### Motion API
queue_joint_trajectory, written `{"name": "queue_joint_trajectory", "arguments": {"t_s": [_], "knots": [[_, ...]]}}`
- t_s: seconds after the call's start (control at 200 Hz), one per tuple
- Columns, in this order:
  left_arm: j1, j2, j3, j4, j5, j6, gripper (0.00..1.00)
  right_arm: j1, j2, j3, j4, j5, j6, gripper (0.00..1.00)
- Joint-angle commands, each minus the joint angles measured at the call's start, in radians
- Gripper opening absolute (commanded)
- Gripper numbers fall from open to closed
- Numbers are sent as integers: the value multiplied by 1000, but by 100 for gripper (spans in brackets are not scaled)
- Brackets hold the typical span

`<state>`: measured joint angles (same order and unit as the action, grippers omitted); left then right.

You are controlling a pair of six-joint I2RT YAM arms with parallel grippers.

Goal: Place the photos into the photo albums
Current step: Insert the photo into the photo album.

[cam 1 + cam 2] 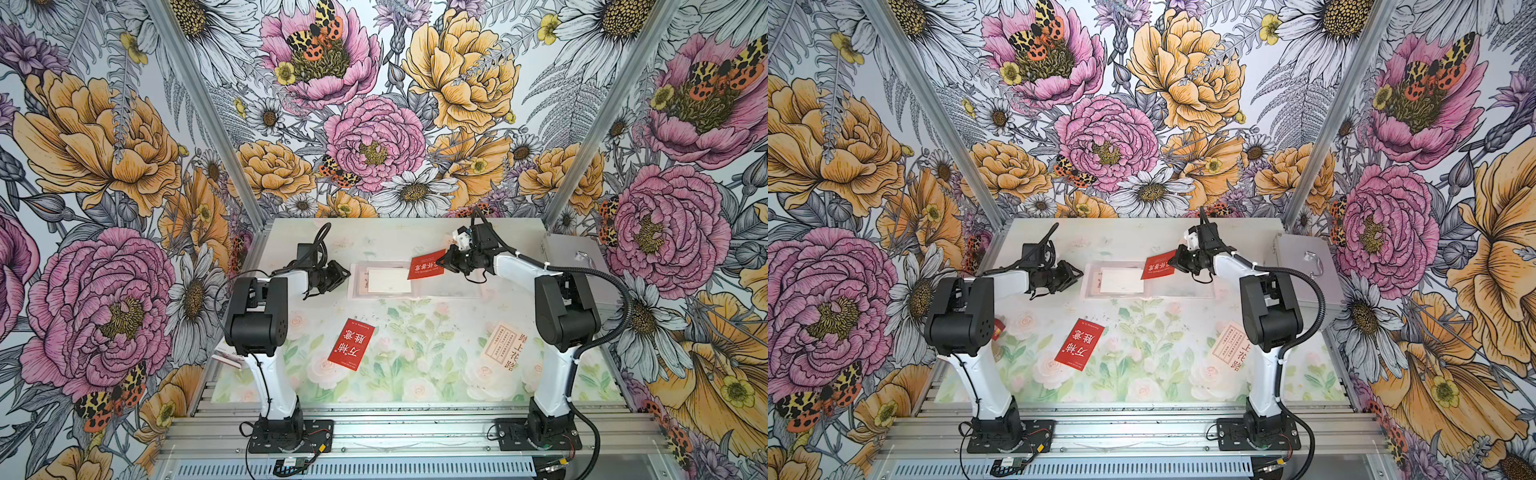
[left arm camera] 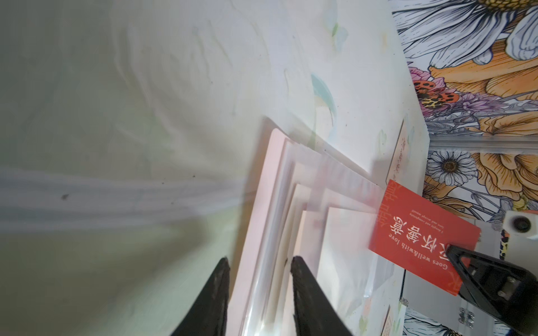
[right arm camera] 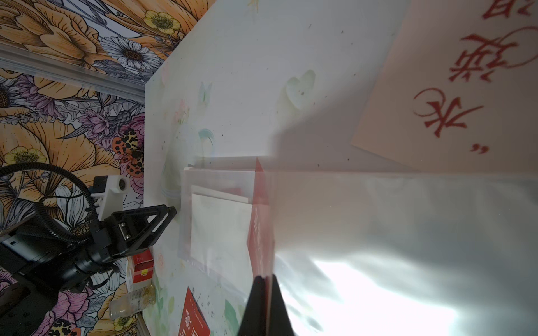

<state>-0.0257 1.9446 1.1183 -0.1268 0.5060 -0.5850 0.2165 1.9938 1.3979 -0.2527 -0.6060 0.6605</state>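
So — right gripper [image 1: 444, 261]: pinched tight on one end of a red rectangular card with white Chinese characters [image 1: 424, 266].
Held card: off the table and tilted, reaching from the gripper toward the robot's left. Its free end hangs over the middle of the open album. Whether that edge has entered a sleeve cannot be told.
Album: a thin pale-pink booklet with clear plastic sleeve pages [image 1: 356, 286]. It lies open and flat at the far middle of the floral table mat [image 1: 415, 232], between the two grippers.
Sleeved card: a plain cream card [image 1: 388, 280] sits inside the left page's sleeve, just beside the held card's free end.
Left gripper [image 2: 259, 269]: jaws apart — the black fingers straddle the album's outer left edge, with pages showing between them. Whether they press on it cannot be told.
Loose cards: a second red card [image 1: 351, 344] lies near the front middle, and a cream card with red print [image 1: 505, 347] lies near the right arm. Both are well apart from the album.
Side: a silver metal case with a handle [image 1: 575, 259] stands against the right wall.
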Motion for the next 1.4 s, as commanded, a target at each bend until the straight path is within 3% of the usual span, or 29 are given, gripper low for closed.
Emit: {"name": "queue_joint_trajectory", "arguments": {"t_s": [0.0,0.595,1.396], "knots": [[-3,5,14,24,21,22,37,-1,19,29,-2,-17,-17,0],[-4,18,17,28,25,21,37,-9,51,94,-189,-61,-150,0],[-23,43,32,43,32,15,37,-7,104,124,-220,-56,-157,0]]}}
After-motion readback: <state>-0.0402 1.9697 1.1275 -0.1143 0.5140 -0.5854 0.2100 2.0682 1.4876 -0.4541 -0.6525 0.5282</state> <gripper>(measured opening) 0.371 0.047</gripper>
